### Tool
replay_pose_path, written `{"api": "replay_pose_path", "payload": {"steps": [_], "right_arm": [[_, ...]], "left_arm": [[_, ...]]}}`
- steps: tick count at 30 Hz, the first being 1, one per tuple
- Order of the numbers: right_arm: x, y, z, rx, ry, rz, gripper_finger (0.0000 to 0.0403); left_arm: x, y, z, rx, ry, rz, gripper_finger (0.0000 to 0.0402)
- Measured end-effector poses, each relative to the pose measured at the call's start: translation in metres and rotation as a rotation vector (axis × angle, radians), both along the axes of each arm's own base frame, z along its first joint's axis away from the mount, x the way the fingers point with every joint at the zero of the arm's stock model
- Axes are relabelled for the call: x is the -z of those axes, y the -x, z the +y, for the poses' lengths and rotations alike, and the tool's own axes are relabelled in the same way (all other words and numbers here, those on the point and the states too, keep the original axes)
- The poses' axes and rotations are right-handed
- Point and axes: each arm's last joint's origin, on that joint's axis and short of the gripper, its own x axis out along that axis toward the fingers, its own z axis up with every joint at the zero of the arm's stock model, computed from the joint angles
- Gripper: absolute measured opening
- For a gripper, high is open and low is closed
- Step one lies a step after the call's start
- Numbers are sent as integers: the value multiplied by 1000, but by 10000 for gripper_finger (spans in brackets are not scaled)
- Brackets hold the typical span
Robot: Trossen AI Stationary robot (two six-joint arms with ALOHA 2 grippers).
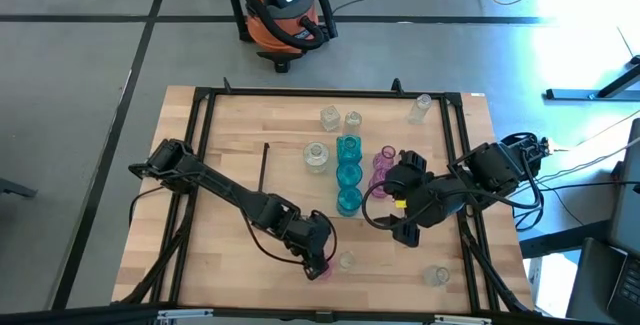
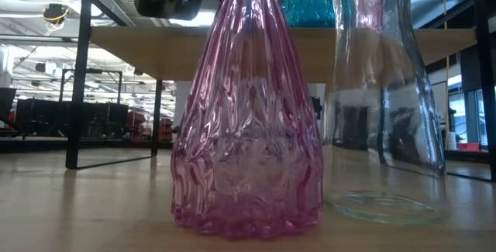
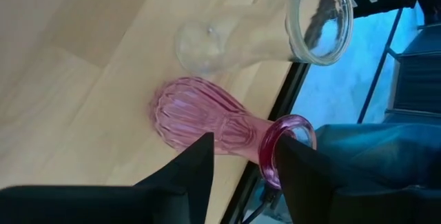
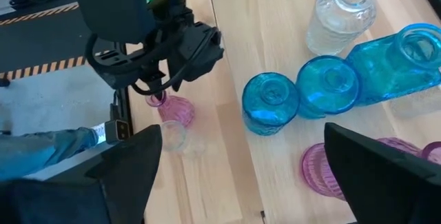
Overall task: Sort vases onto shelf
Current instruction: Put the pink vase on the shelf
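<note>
A ribbed pink vase (image 1: pixel 322 268) (image 2: pixel 248 128) (image 3: pixel 196 110) stands on its base near the table's near edge, with my left gripper (image 1: pixel 318 253) (image 3: pixel 244 145) closing at its neck. A clear vase (image 1: pixel 347 260) (image 2: pixel 384 112) (image 3: pixel 227 41) stands right beside it. The shelf (image 2: pixel 139 50) (image 4: pixel 234 58) carries three teal vases (image 1: pixel 348 175) (image 4: pixel 327 86), pink vases (image 1: pixel 384 162) (image 4: pixel 324 172) and clear vases (image 1: pixel 316 155) (image 4: pixel 341 14). My right gripper (image 1: pixel 398 205) (image 4: pixel 241 148) hovers wide open, holding nothing, over the shelf's right end, near its pink vases. My left gripper is closing on the pink vase's narrow neck (image 3: pixel 241 131), just below the flared rim (image 3: pixel 286 124), between its two fingers (image 3: pixel 203 155). It comes slanting down from the table's far left. The vase stands upright, its base (image 2: pixel 248 221) on the tabletop.
More clear vases stand toward the far edge (image 1: pixel 329 117) (image 1: pixel 420 108) and one at the near right (image 1: pixel 435 275). Black rails (image 1: pixel 200 155) frame the tabletop. A person's leg (image 3: pixel 372 148) shows beyond the near edge, and an orange vacuum cleaner (image 1: pixel 285 10) sits on the floor beyond the far edge.
</note>
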Motion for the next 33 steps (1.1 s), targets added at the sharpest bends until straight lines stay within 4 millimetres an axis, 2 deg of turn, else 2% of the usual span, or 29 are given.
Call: {"api": "replay_pose_path", "payload": {"steps": [3, 7, 8, 11, 15, 18, 22, 28, 30, 33], "right_arm": [[0, 0, 0, -1, 4, -1, 374], [0, 0, 0, -9, 12, -2, 374], [0, 0, 0, -9, 12, -2, 374], [0, 0, 0, -3, 19, -6, 374], [0, 0, -1, 6, 31, -13, 374], [0, 0, -1, 4, 34, -14, 374], [-1, 0, -1, -1, 38, -13, 374], [-1, 0, 0, -104, 80, -6, 374], [-2, -1, 1, -142, 81, -19, 374], [-6, -6, 5, -195, 48, -77, 374]], "left_arm": [[0, 0, 1, 6, 11, 4, 111], [0, 1, 1, 20, 28, 23, 28], [0, 1, 1, 24, 36, 30, 19], [-4, 4, 2, 26, 36, 37, 16], [-22, 15, 5, 21, 2, 88, 16], [-48, 26, 9, 4, -62, 122, 13], [-102, 41, 18, -8, -98, 95, 13], [-175, 50, 32, -11, -98, -74, 13], [-194, 53, 38, -16, -92, -135, 13], [-209, 57, 45, -7, -96, -191, 13]]}}
